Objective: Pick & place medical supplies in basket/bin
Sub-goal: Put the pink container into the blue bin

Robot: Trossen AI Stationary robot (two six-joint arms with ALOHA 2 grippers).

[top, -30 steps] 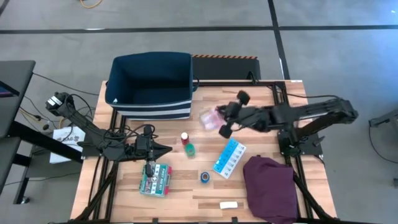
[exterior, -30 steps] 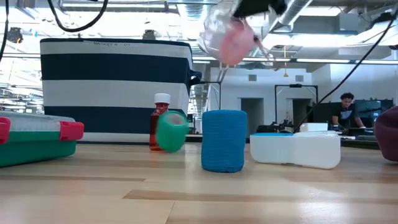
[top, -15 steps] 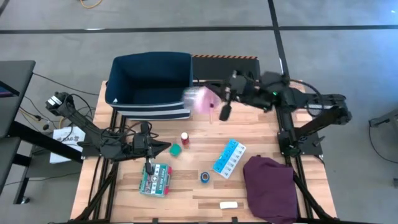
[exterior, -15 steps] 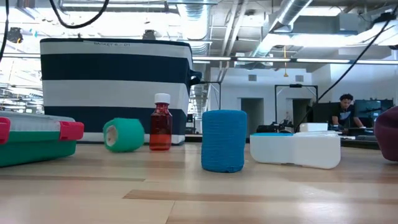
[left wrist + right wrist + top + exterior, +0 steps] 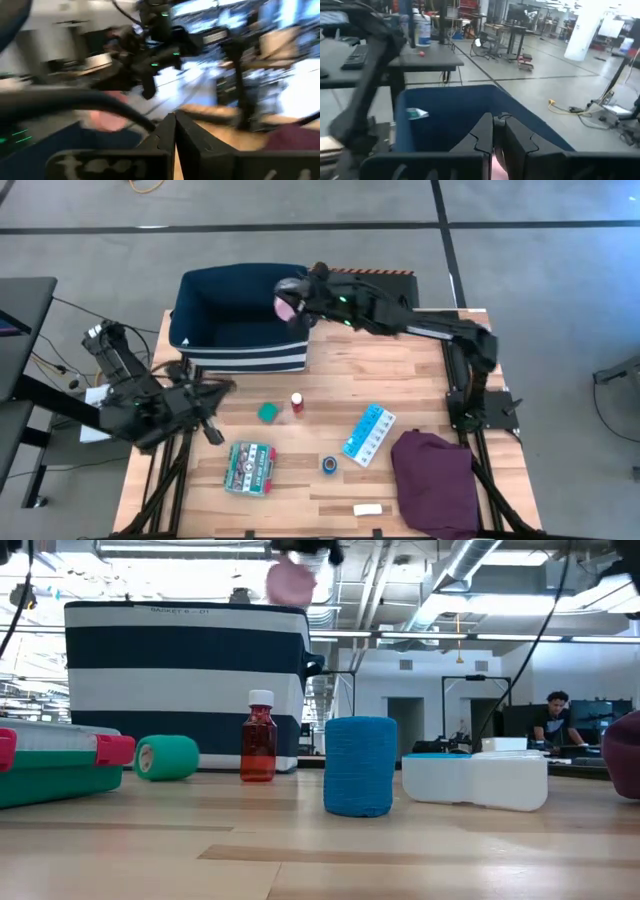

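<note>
Wooden table (image 5: 420, 360), bin (image 5: 240, 315) at its far side. My right gripper (image 5: 298, 298) hung over the bin's open top, clenched on the pink cup (image 5: 289, 306). Left gripper (image 5: 212, 388): apparently closed, empty.

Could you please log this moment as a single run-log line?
right gripper: shut on pink round cup, over navy bin | left gripper: shut, empty, near table's left edge | green tape roll: on table
</note>
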